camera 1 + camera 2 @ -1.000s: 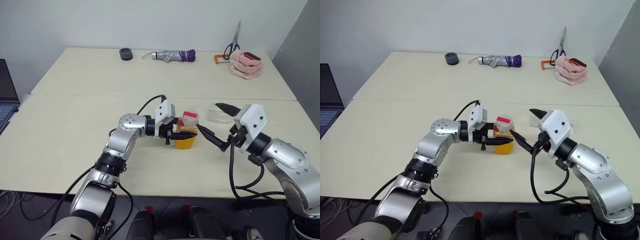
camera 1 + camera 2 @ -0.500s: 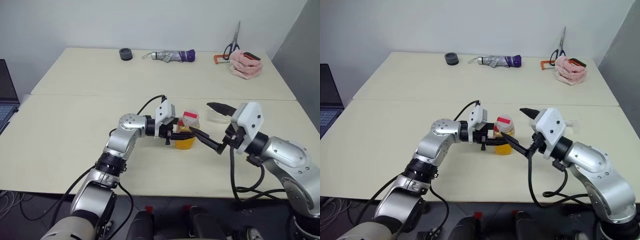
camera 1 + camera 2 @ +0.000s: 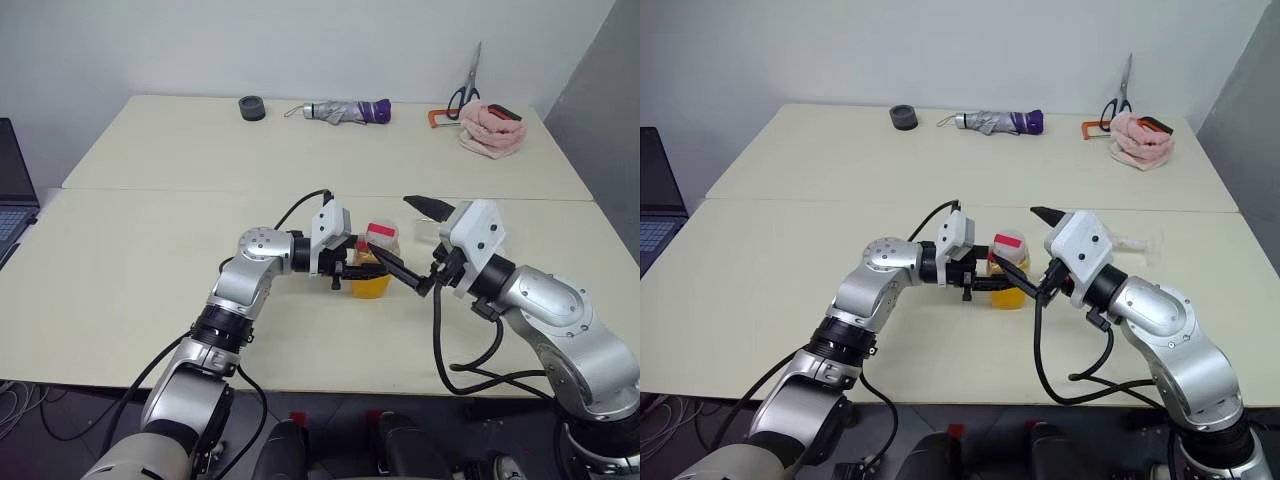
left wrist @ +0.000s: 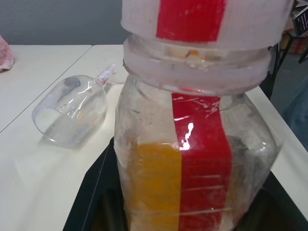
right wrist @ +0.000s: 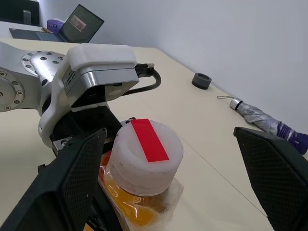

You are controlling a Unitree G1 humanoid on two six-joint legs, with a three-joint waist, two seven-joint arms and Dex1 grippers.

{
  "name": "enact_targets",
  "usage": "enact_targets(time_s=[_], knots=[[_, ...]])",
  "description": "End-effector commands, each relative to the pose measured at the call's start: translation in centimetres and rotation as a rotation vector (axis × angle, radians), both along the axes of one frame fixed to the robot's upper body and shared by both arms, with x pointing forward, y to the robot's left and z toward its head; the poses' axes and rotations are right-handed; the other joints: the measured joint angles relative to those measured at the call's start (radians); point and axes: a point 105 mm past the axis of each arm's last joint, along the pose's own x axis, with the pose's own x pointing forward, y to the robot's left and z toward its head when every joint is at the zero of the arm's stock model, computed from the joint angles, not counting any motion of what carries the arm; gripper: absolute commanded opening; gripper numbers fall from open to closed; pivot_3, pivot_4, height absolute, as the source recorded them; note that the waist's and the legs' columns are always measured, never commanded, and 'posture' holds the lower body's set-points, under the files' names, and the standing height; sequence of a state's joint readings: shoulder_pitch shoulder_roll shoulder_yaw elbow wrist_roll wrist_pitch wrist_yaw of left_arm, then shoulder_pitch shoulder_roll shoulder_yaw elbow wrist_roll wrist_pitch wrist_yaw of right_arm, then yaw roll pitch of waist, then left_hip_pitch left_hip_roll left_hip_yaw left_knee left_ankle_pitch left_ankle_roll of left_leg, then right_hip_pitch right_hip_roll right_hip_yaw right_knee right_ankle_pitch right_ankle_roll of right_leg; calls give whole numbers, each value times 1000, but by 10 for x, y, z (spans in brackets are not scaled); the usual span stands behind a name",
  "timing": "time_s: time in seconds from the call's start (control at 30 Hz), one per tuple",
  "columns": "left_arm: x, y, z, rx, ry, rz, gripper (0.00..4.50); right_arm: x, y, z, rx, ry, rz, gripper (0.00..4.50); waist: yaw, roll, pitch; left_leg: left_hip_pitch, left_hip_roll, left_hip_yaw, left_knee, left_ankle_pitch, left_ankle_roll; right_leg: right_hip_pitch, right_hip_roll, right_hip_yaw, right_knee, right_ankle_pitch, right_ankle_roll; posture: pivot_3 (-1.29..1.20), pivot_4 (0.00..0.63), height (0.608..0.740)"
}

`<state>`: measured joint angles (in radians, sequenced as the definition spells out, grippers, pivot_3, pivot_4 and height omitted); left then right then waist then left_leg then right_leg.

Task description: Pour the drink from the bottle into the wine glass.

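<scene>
A small clear bottle (image 3: 373, 262) with a white cap bearing a red strip is held upright above the table's middle. The orange drink (image 4: 154, 183) fills its lower part. My left gripper (image 3: 352, 270) is shut on the bottle's body from the left. My right gripper (image 3: 388, 226) is open, level with the cap (image 5: 147, 154), one finger (image 5: 72, 178) on the near side and the other beyond it, not touching. The wine glass (image 4: 72, 113) lies on its side on the table just right of the bottle, partly hidden behind my right hand.
Along the table's far edge lie a black tape roll (image 3: 252, 107), a folded umbrella (image 3: 345, 110), scissors (image 3: 463, 95) and a pink cloth (image 3: 490, 128). A laptop (image 3: 12, 190) sits off the left edge. A seam joins the two tabletops behind the bottle.
My right gripper, still open, has moved left to the bottle until its fingers flank the cap. The left gripper and the bottle have stayed put.
</scene>
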<state>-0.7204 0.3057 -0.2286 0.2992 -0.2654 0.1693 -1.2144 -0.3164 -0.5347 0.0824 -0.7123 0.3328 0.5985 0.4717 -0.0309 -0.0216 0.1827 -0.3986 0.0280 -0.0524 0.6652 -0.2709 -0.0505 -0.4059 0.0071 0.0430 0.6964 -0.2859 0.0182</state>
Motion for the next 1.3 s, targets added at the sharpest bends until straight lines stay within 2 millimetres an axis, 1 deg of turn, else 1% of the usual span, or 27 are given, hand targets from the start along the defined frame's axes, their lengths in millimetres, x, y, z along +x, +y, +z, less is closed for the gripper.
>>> enact_targets(time_s=[0.03, 0.8, 1.3], knots=[[-2, -3, 16, -35, -56, -23, 1891, -3, 0, 9, 14, -47, 0, 4500, 0, 0, 0, 0, 0, 0, 0, 0, 0, 0, 0, 0, 0, 0, 0, 0, 150, 740], [-1, -2, 15, -29, -55, -21, 1891, -2, -13, 6, 19, -25, -42, 4500, 0, 0, 0, 0, 0, 0, 0, 0, 0, 0, 0, 0, 0, 0, 0, 0, 150, 740], [-1, -2, 15, -29, -56, -21, 1891, -7, -12, 5, 20, -10, -16, 4500, 0, 0, 0, 0, 0, 0, 0, 0, 0, 0, 0, 0, 0, 0, 0, 0, 150, 740]])
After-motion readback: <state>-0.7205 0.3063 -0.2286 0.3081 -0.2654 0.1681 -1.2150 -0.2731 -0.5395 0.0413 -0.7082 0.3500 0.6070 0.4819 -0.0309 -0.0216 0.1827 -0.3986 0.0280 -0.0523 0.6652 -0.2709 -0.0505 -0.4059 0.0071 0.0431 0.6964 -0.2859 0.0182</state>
